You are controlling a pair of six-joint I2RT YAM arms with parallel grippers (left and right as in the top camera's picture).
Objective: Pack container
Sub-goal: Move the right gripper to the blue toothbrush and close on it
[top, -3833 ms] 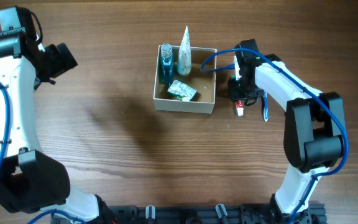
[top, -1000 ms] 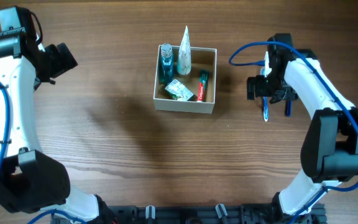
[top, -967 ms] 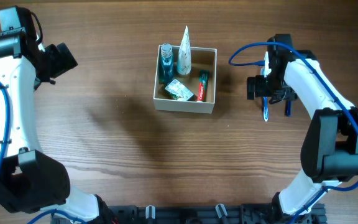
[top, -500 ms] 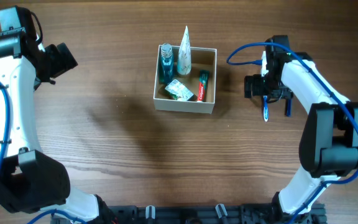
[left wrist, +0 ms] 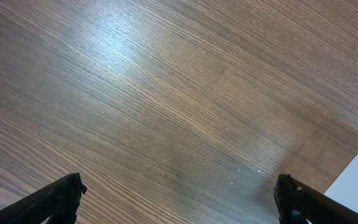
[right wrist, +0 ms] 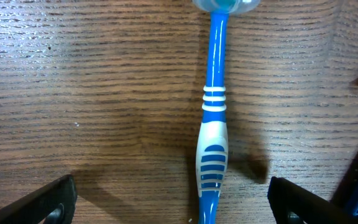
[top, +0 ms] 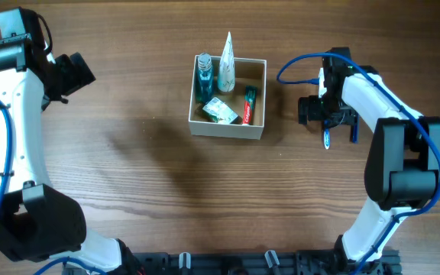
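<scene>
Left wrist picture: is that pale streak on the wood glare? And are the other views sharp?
Left wrist: yes, a light sheen on the table, grain crisp. Right wrist: the toothbrush is sharp, with soft shadows beside it. Overhead: evenly lit, a faint smudge of shadow left of the container.

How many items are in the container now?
4 in the container: blue bottle and white tube along the far wall, green sachet near the front, red toothpaste at the right wall. Others could hide beneath.
</scene>
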